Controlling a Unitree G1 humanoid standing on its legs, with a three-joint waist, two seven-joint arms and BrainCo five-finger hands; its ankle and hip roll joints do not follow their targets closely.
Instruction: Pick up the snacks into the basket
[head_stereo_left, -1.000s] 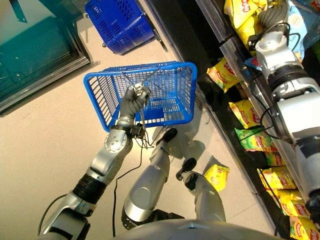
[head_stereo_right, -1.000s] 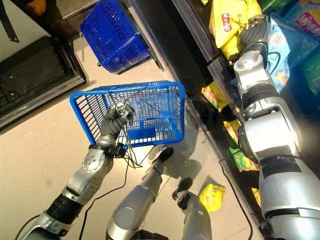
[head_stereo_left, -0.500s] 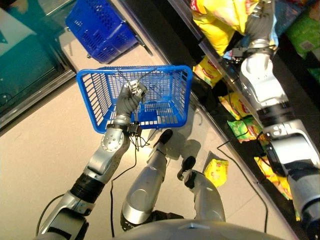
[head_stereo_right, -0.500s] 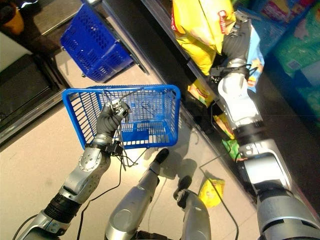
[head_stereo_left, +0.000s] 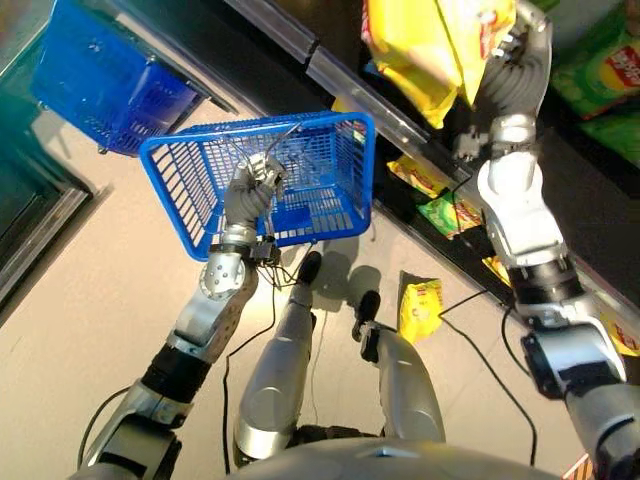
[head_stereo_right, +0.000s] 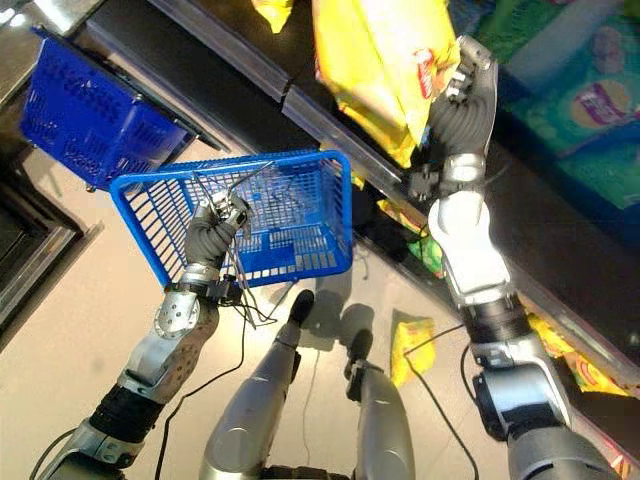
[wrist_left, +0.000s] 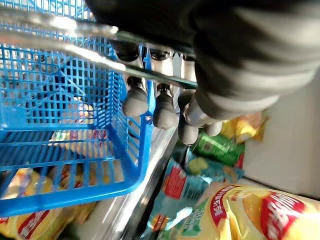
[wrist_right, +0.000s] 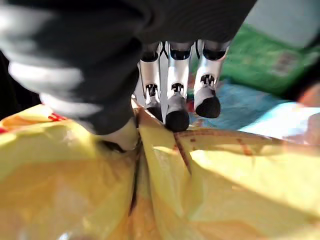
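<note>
Yellow bag (head_stereo_right: 375, 70) pinched at top edge between right hand (head_stereo_right: 458, 105) fingers and thumb, lifted off shelf (head_stereo_right: 300, 110), hanging above and just right of basket (head_stereo_right: 300, 265). Left hand (head_stereo_right: 213, 232) curled round wire handle (wrist_left: 65, 47), basket held clear of floor. Basket looks empty. Another yellow bag (head_stereo_left: 420, 308) lies on floor. Advice: swing bag over basket mouth, lower inside rim before releasing; keep basket level.
</note>
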